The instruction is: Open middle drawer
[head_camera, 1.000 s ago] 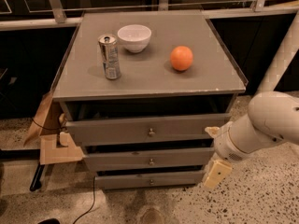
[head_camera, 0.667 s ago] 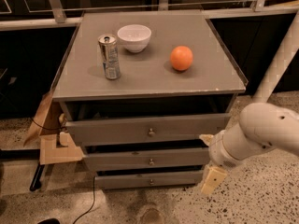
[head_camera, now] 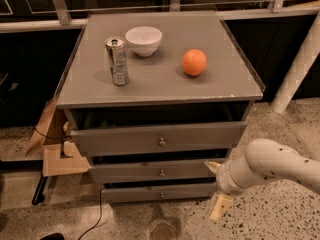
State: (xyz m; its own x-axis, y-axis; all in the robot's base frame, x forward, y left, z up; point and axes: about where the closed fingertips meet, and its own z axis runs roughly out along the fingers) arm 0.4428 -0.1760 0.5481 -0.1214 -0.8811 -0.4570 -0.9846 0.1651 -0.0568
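Observation:
The middle drawer (head_camera: 130, 174) is the mid-height grey front of three in the grey cabinet, with a small brass knob (head_camera: 162, 173) at its centre. It looks closed or nearly so, with a dark gap above it. My gripper (head_camera: 216, 186) is at the drawer's right end, low beside the cabinet's front right corner. Its pale fingers (head_camera: 220, 207) stand apart, one above the other, and hold nothing. The gripper is well to the right of the knob and does not touch it.
The tallest drawer (head_camera: 125, 140) above sticks out slightly; the slimmest drawer (head_camera: 130, 194) is below. On the cabinet top stand a can (head_camera: 117, 61), a white bowl (head_camera: 144, 40) and an orange (head_camera: 194, 62). Cardboard (head_camera: 56, 156) lies at the left, and a white post (head_camera: 300, 64) stands at the right.
My arm and gripper have moved down and a little left, from beside the top drawer's right end to beside the middle and bottom drawers. The drawers have not moved.

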